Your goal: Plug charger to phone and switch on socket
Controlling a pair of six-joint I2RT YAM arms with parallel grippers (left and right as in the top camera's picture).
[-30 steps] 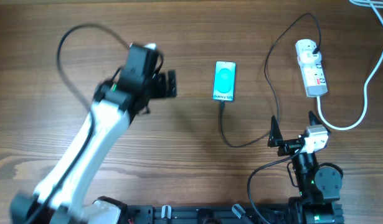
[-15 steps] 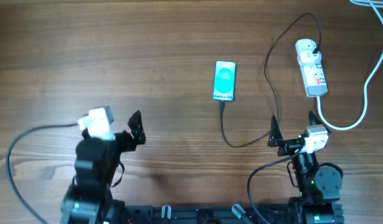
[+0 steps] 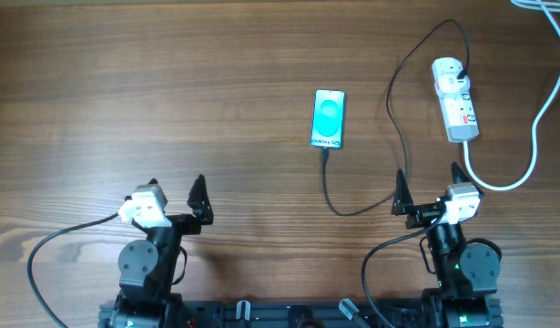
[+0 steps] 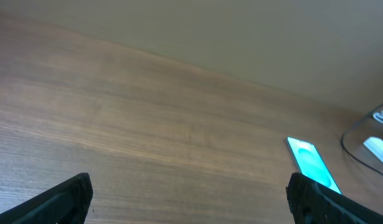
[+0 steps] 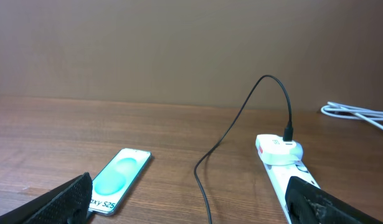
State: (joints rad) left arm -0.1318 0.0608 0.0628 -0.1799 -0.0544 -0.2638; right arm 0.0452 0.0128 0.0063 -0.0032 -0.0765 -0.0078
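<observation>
We log both black-and-white arms folded back low over their bases, 1 at each side. Left black 2-finger gripper (image 3: 176,189): jaws spread wide, nothing held. Its dark fingertips (image 4: 65,200) show only at the 2 bottom corners of the left wrist view. Right black 2-finger gripper (image 3: 429,189): equally wide, also empty, with its fingertips (image 5: 61,202) at both lower corners of its own view. We note a white camera block (image 3: 145,205) on the left wrist, and its twin (image 3: 462,202) on the right.

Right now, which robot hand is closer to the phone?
Right. The right gripper sits just below-right of the phone; the left gripper is farther away, down to its left.
</observation>
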